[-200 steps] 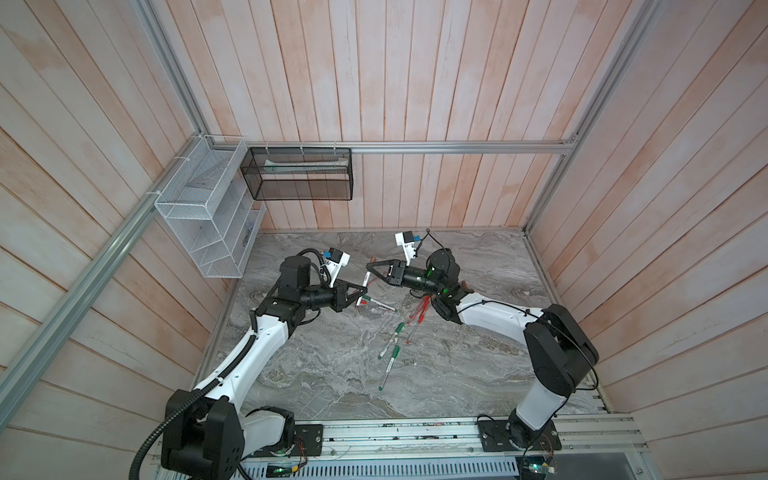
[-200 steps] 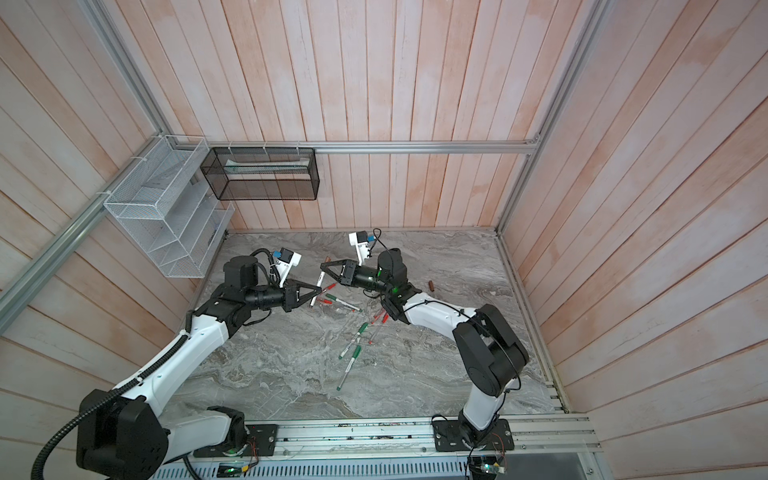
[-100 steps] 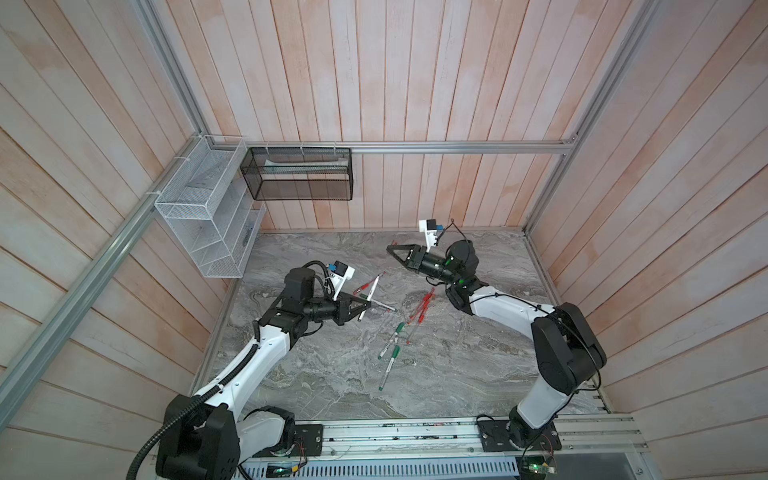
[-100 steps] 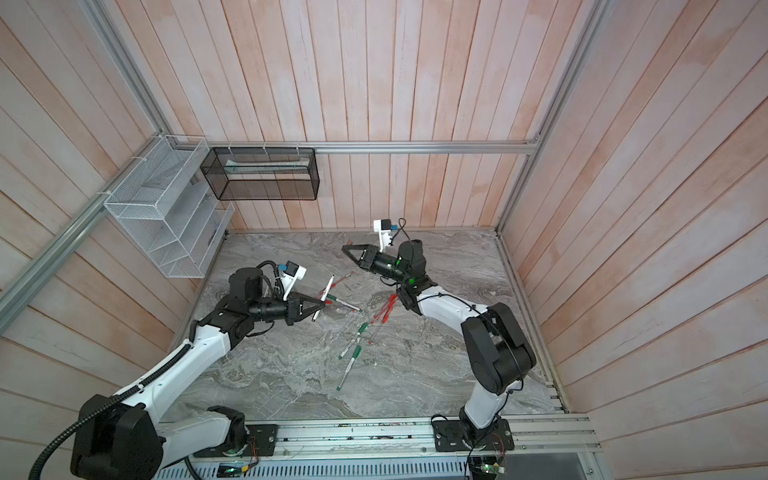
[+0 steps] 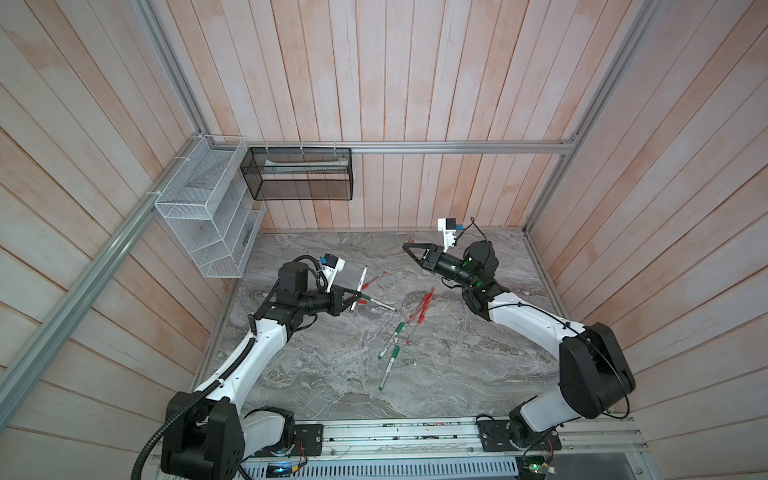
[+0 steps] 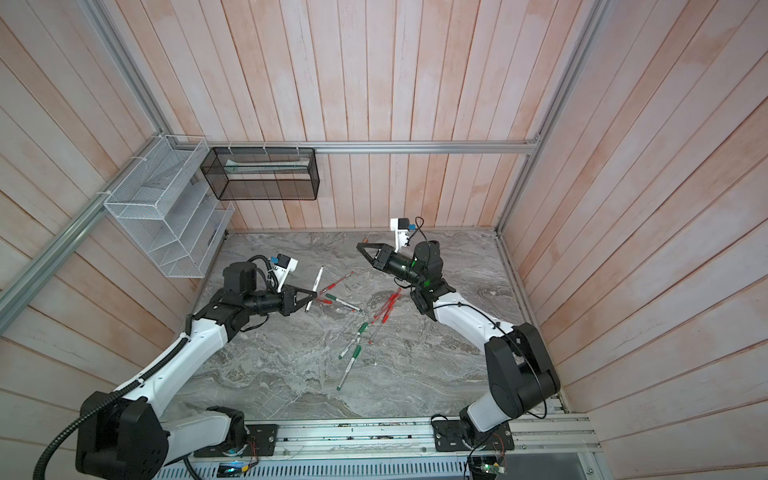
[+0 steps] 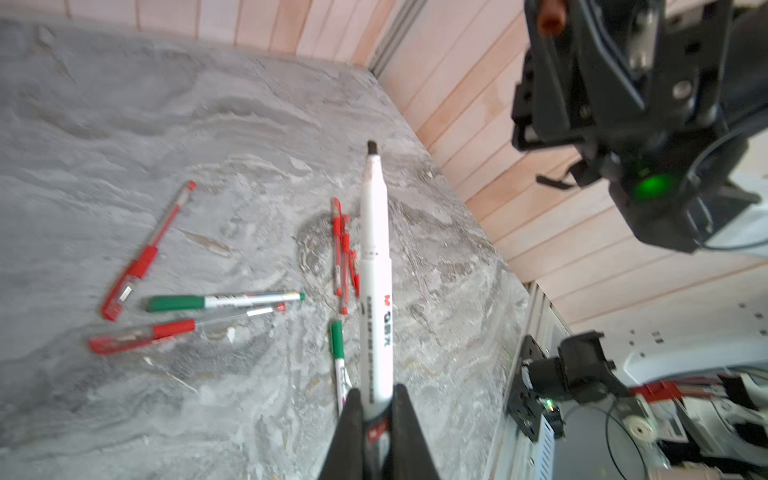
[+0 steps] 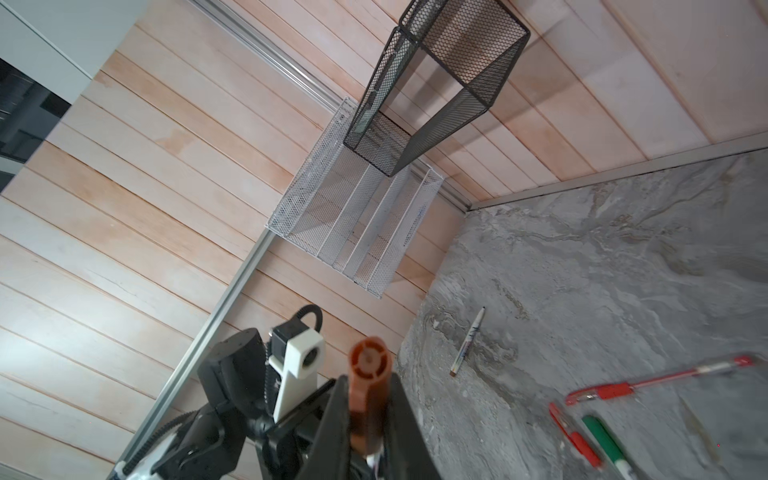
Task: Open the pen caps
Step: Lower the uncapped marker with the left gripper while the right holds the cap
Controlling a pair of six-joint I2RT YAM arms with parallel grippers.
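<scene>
Right wrist: right gripper (image 8: 368, 386) clamped on brown cap (image 8: 370, 363) (a speck from above). Left wrist: left gripper (image 7: 377, 390) clamped on bare-tipped marker (image 7: 376, 270). Black basket (image 5: 299, 193): pale strip (image 5: 303, 168) inside.

Bright, even light; blurred wrist views

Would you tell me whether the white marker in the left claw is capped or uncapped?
Uncapped: the white marker in the left claw shows its bare dark tip, and the right claw holds a brown cap.
</scene>
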